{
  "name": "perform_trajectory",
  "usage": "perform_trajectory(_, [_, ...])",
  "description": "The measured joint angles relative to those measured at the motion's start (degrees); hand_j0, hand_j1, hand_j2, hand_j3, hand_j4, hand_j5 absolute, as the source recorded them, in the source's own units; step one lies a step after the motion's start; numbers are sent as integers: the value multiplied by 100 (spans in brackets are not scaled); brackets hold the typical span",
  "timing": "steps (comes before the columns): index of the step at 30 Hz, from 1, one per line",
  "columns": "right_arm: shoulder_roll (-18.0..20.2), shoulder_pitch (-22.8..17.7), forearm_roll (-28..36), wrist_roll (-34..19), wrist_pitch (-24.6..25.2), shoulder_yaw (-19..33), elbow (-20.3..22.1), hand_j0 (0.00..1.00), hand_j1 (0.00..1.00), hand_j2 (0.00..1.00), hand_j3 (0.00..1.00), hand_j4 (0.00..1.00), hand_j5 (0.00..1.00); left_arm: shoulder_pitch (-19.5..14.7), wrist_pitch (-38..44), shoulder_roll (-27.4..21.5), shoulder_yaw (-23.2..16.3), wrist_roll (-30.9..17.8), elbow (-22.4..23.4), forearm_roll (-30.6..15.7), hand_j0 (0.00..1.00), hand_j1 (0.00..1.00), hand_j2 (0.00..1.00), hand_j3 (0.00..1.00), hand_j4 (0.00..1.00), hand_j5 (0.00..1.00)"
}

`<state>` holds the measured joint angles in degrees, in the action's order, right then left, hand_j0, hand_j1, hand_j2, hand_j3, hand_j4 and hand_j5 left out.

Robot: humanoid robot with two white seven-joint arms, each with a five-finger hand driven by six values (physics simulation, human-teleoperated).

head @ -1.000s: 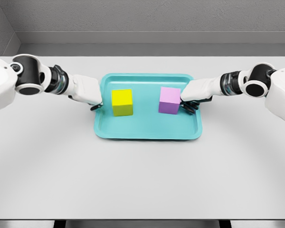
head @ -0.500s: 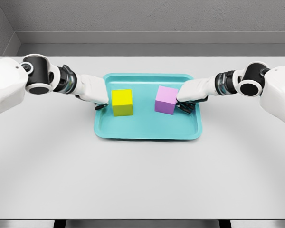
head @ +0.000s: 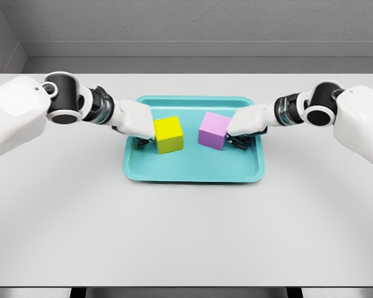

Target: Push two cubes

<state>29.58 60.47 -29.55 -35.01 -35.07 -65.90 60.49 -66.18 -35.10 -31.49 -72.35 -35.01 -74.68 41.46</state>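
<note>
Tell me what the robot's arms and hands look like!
Both arms are smooth white shells with round black joints ringed in white, and ribbed black-and-grey wrists. The left hand and right hand have blocky white backs with dark fingers underneath. No cables or markings show.

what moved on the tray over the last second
Both hands pushed inward. The left hand slid the yellow cube rightward, turning it slightly; the right hand slid the purple cube leftward, so the gap between the cubes narrowed. Neither cube is grasped. The teal tray stayed put on the table.
</note>
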Motion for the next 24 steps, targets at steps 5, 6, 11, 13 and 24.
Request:
perform_trajectory(5, [-8, 53, 62, -14, 1, 0, -98, 12, 12, 12, 12, 12, 12, -18, 2, 48, -1, -2, 100, -13, 44, 44, 44, 44, 44, 44])
perform_trajectory(6, [-9, 70, 107, -28, 1, -2, -110, 12, 12, 12, 12, 12, 12, -26, 1, 63, 1, -1, 150, -15, 44, 44, 44, 44, 44, 44])
perform_trajectory(11, [-33, 114, 322, -82, 8, -1, -230, 12, 12, 12, 12, 12, 12, -26, 0, 173, 3, 0, 393, -14, 44, 44, 44, 44, 44, 44])
perform_trajectory(13, [-41, 114, 364, -90, 12, 1, -263, 12, 12, 12, 12, 12, 12, -26, 5, 236, 10, -7, 455, -9, 44, 44, 44, 44, 44, 44])
perform_trajectory(24, [-179, 167, 529, -154, 24, 13, -508, 12, 12, 12, 12, 12, 12, -53, 0, 393, 23, 0, 667, -6, 44, 44, 44, 44, 44, 44])
